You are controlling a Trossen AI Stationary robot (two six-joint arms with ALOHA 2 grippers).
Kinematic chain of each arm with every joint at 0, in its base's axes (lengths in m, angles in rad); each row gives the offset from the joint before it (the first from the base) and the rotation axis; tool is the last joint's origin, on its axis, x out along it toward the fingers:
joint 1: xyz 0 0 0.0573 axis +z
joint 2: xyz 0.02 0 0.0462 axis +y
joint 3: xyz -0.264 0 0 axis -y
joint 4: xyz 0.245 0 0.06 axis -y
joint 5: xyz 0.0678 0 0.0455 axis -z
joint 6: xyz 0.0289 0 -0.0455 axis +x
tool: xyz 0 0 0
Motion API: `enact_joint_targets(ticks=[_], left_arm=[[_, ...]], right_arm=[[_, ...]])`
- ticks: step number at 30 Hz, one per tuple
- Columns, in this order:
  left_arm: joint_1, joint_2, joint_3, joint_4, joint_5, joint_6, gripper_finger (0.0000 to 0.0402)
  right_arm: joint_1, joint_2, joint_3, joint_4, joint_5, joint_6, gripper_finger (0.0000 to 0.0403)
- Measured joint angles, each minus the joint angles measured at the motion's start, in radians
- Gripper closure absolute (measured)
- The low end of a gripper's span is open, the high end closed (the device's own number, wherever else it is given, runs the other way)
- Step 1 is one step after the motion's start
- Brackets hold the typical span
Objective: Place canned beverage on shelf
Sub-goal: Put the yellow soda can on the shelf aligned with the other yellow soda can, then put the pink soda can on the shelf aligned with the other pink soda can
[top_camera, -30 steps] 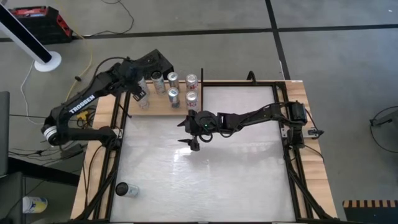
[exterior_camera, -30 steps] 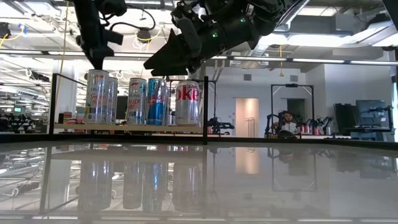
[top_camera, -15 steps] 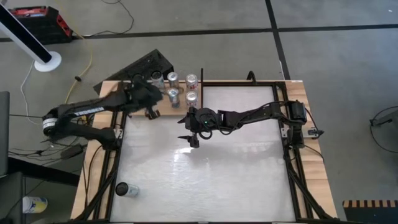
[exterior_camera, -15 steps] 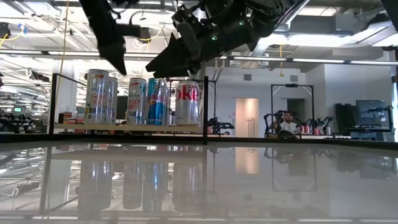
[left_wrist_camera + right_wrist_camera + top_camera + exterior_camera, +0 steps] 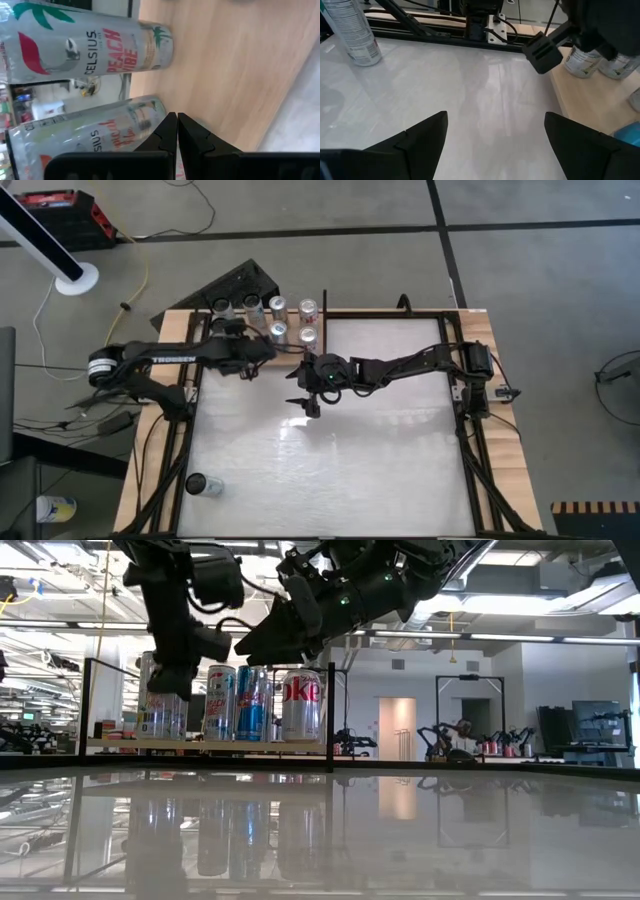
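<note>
Table (image 5: 360,450): lying white and glossy, carrying one can (image 5: 203,485) near its front left corner.
Shelf (image 5: 262,361): sitting at the far left edge, holding seven upright cans (image 5: 302,705).
Left gripper (image 5: 247,367): hovering over the shelf's front edge, fingers (image 5: 172,135) pressing together, gripping nothing.
Right gripper (image 5: 304,402): hanging just beside the shelf, fingers spreading wide, carrying nothing.

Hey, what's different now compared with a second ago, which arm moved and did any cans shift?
The left gripper has drawn back from over the pale wooden shelf toward the white tabletop's edge, and sits lower in the low view; its fingers are shut and empty. The right gripper stayed open above the tabletop. The shelf's cans and the lone can at the table's near corner kept their places.
</note>
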Motion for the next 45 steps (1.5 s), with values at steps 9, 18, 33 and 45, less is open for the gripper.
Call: enact_joint_targets(ticks=[9,18,33,45], left_arm=[[0.018,0.059,0.0,-0.013,-0.021,-0.006,0.0401],[0.042,0.059,0.0,-0.09,-0.029,-0.058,0.0402],[0.043,0.059,0.0,-0.181,-0.028,-0.135,0.0402],[-0.059,-0.009,0.048,-0.205,-0.056,-0.121,0.0402]], right_arm=[[0.0,0.0,0.0,-0.001,0.0,0.0,0.0047],[0.0,0.0,0.0,-0.002,0.0,-0.001,0.0047],[0.0,0.0,0.0,-0.002,0.0,0.0,0.0047],[0.0,0.0,0.0,-0.002,0.0,0.008,0.0047]])
